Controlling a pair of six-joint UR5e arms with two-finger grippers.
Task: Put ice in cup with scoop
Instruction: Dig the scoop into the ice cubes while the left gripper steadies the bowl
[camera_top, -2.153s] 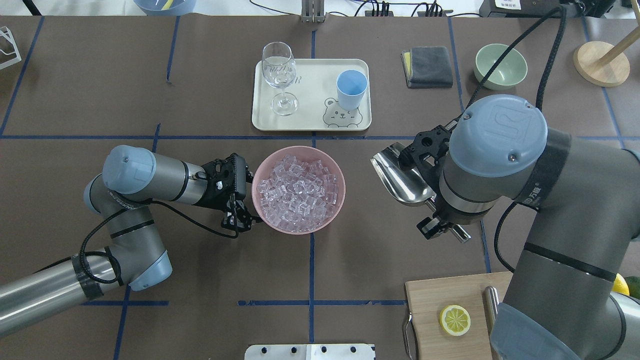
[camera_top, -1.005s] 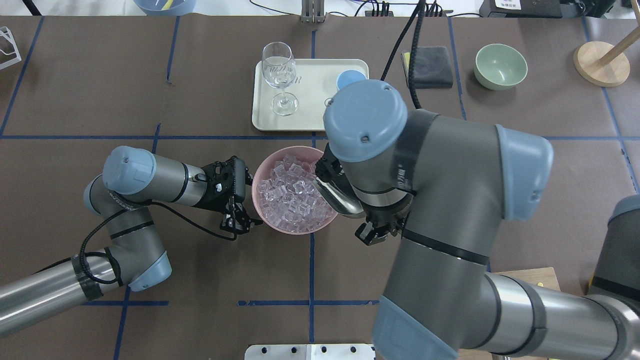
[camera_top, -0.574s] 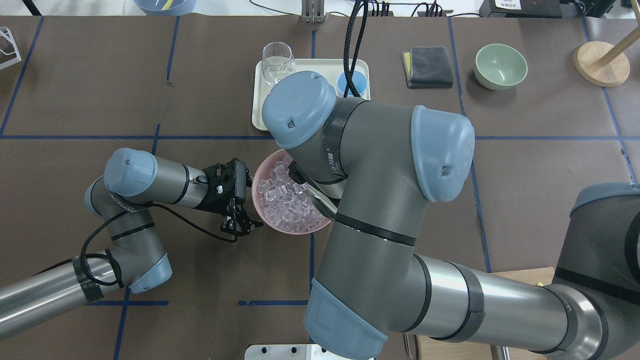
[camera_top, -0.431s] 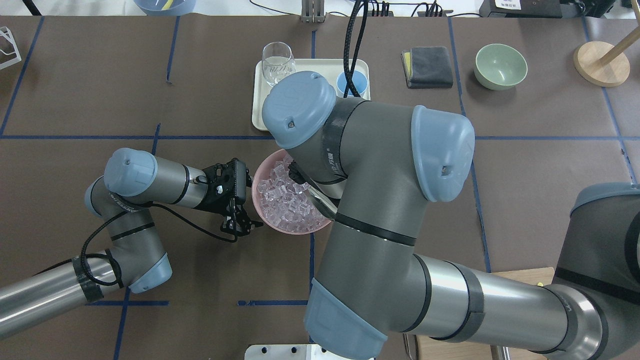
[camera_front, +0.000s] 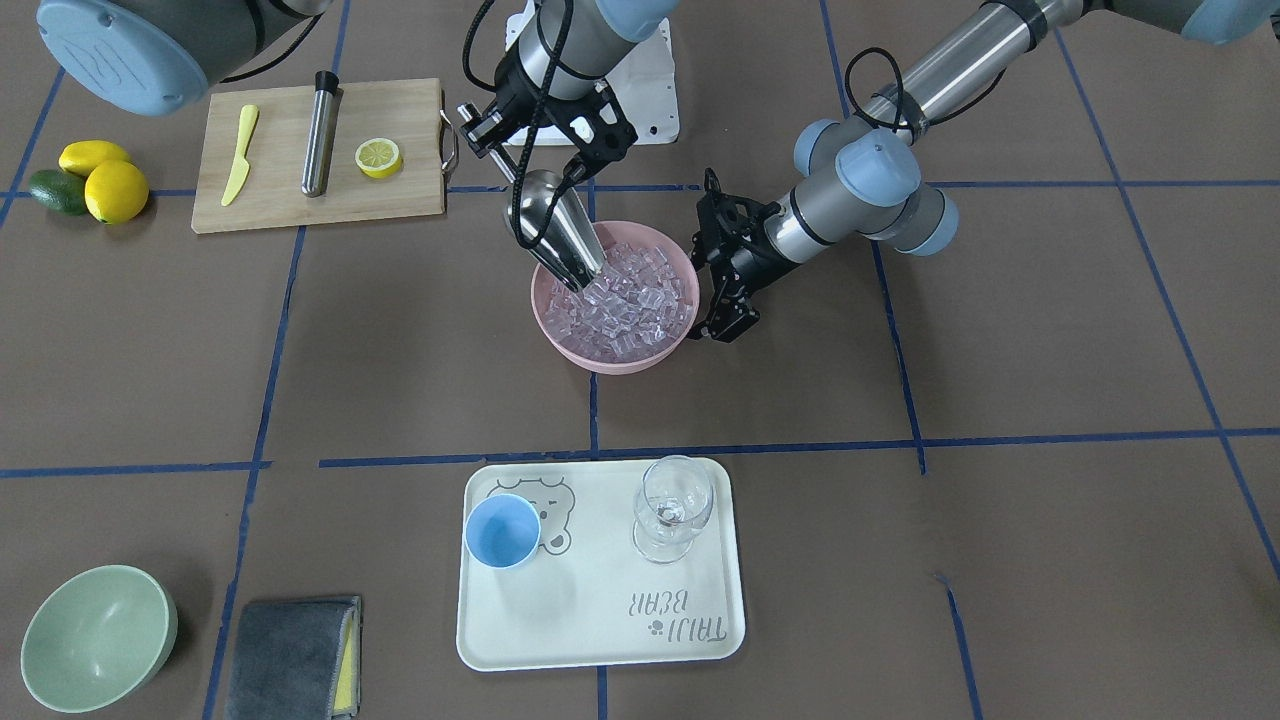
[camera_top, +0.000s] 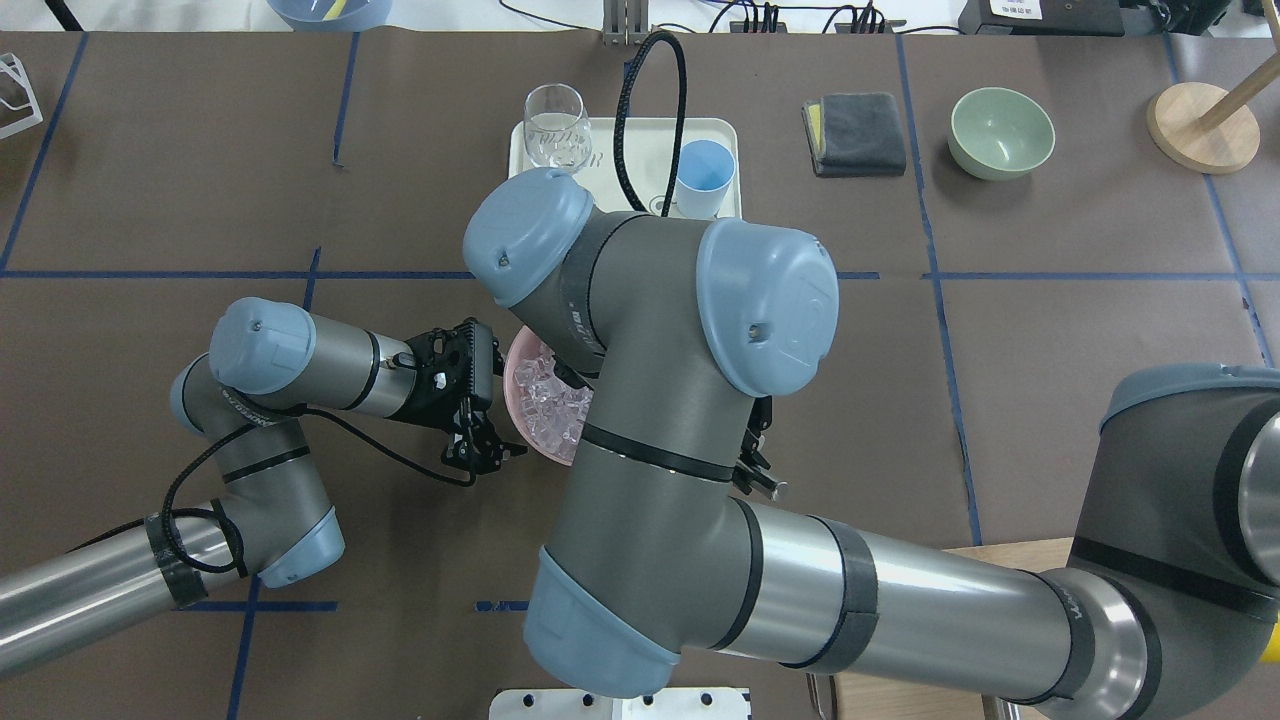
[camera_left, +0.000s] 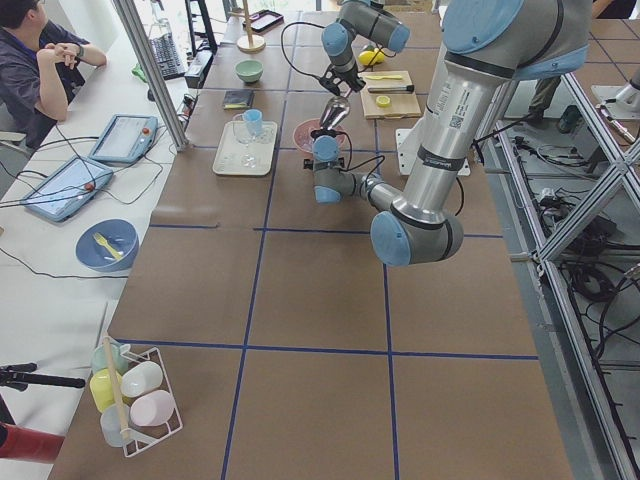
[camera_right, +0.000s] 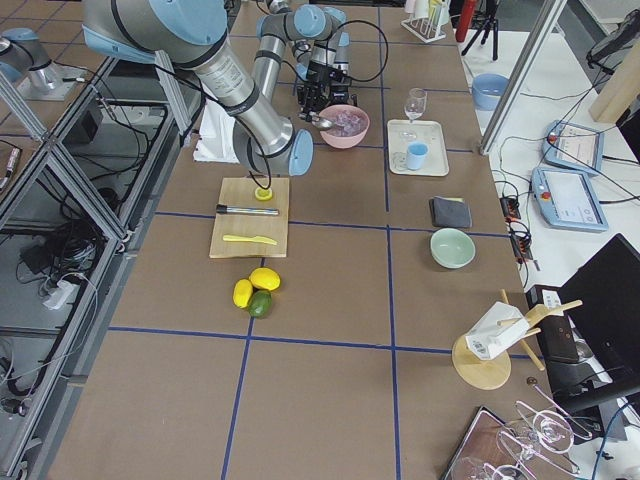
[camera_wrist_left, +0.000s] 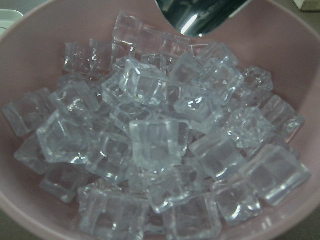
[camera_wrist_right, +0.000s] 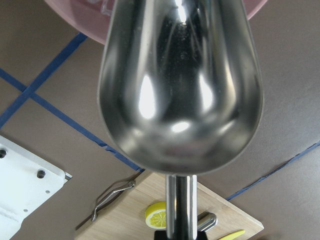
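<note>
Clear ice cubes (camera_front: 630, 300) fill a pink bowl (camera_front: 610, 365) at mid table; they fill the left wrist view (camera_wrist_left: 155, 145). My right gripper (camera_front: 508, 150) is shut on the handle of the steel scoop (camera_front: 555, 235). The scoop tilts down, its tip just above the ice at the bowl's robot side. Its hollow head fills the right wrist view (camera_wrist_right: 180, 85) and holds no ice. My left gripper (camera_front: 718, 325) is open beside the bowl. The light-blue cup (camera_front: 502, 532) stands empty on the cream tray (camera_front: 600, 620), apart from both grippers.
A wine glass (camera_front: 675, 505) stands on the tray beside the cup. A cutting board (camera_front: 280, 200) carries a knife, a steel cylinder and a lemon half. A green bowl (camera_front: 95, 635) and a grey cloth (camera_front: 290, 655) lie near the operators' edge. My right arm hides most of the pink bowl (camera_top: 520, 400) in the overhead view.
My right arm has swung left from beside the bowl to over it, and the scoop has come over the ice. The left arm and the bowl have stayed put.
</note>
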